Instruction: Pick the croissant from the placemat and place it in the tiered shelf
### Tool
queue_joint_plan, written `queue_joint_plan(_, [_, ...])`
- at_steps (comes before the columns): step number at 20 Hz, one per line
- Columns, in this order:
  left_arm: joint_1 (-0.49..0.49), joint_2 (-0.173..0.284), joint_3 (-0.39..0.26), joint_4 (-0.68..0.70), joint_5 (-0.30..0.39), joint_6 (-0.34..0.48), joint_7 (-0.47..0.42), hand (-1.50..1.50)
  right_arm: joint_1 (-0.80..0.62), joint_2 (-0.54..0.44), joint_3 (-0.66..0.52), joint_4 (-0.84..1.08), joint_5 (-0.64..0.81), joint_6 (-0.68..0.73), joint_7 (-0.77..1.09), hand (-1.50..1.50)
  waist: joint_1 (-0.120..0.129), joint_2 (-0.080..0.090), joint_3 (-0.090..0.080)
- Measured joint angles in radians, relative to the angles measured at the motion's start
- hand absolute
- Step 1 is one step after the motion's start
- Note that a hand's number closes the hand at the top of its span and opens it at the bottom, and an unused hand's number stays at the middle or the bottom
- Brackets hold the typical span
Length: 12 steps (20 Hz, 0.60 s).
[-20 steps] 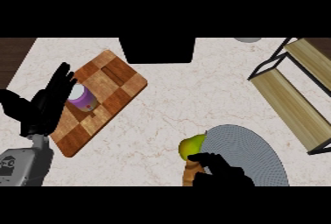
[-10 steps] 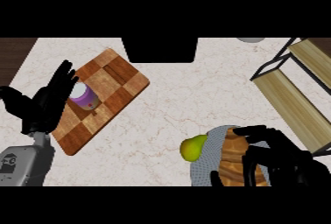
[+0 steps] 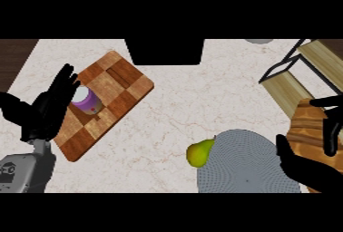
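Croissant [image 3: 309,128] in curled right hand [image 3: 315,170], beside tiered shelf [image 3: 286,86].

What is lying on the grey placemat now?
Only a pear shows on the placemat, at its left edge. The croissant is off it, held in the right hand. That hand covers the mat's right edge.

Checkered brown board [image 3: 110,102], grey placemat [image 3: 244,165] (finely meshed), golden croissant [image 3: 309,127].

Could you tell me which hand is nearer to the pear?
Right. The right hand, holding the croissant, is just across the placemat from the pear; the left hand rests far left.
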Motion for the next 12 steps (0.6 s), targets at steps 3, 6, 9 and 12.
queue_joint_plan(3, [0.005, -0.003, -0.003, -0.002, -0.008, 0.003, -0.003, 0.0, -0.034, 0.01, -0.138, 0.019, -0.055, 0.022, -0.044, 1.5, -0.007, -0.001, 0.001])
queue_joint_plan(6, [0.011, -0.001, 0.007, 0.003, -0.003, 0.0, -0.011, 0.0, -0.075, 0.002, -0.284, 0.042, -0.138, 0.049, -0.087, 1.5, -0.012, -0.002, 0.001])
queue_joint_plan(9, [0.003, 0.001, 0.011, 0.012, -0.006, 0.002, -0.008, 0.0, -0.074, -0.031, -0.452, 0.072, -0.283, 0.053, -0.168, 1.5, -0.016, -0.002, 0.002])
queue_joint_plan(12, [0.001, -0.002, 0.014, 0.023, -0.008, -0.002, -0.016, 0.0, -0.085, -0.102, -0.617, 0.128, -0.457, 0.083, -0.23, 1.5, -0.013, -0.001, 0.001])
